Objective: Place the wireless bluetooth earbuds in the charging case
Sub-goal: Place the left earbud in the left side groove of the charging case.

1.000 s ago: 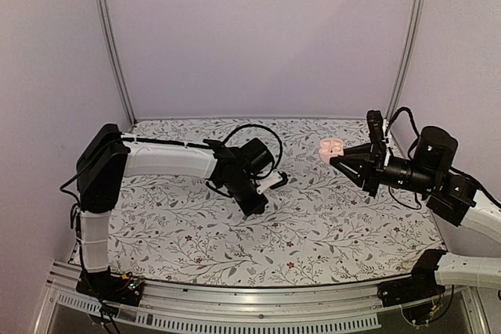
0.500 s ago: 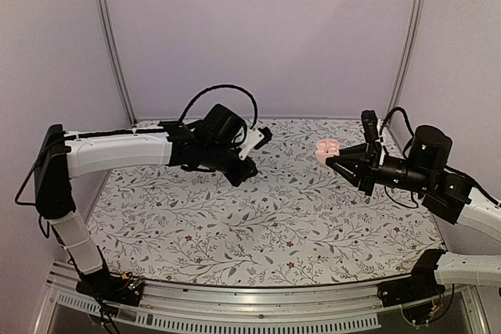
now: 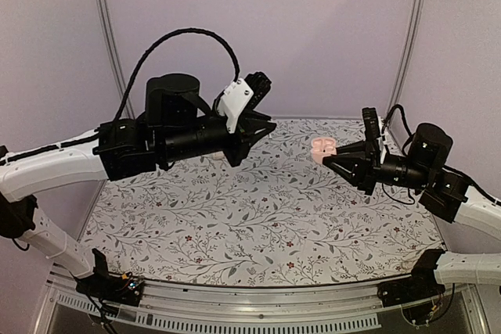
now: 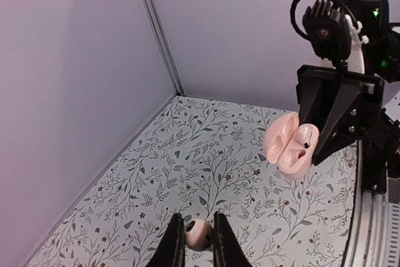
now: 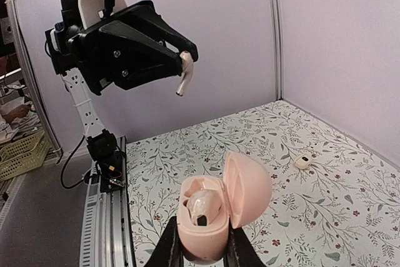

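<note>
My right gripper (image 3: 330, 159) is shut on the pale pink charging case (image 3: 322, 148) and holds it in the air over the back right of the table. In the right wrist view the case (image 5: 206, 232) sits between my fingers with its lid (image 5: 249, 187) open to the right and one earbud (image 5: 205, 204) seated inside. My left gripper (image 3: 264, 127) is raised and points at the case. It is shut on a pale earbud (image 4: 199, 234), which also shows in the right wrist view (image 5: 185, 72). The case (image 4: 289, 144) is ahead of it, apart.
The floral table mat (image 3: 258, 209) lies below both arms. A small cream object (image 5: 304, 162) lies on the mat near the back wall. Metal corner posts (image 3: 109, 37) stand at the back left and back right. A rail (image 3: 235, 314) runs along the near edge.
My left arm has lifted off the mat and swung up and right, with the earbud in it, towards the case. My right gripper has shifted slightly left with the case.
</note>
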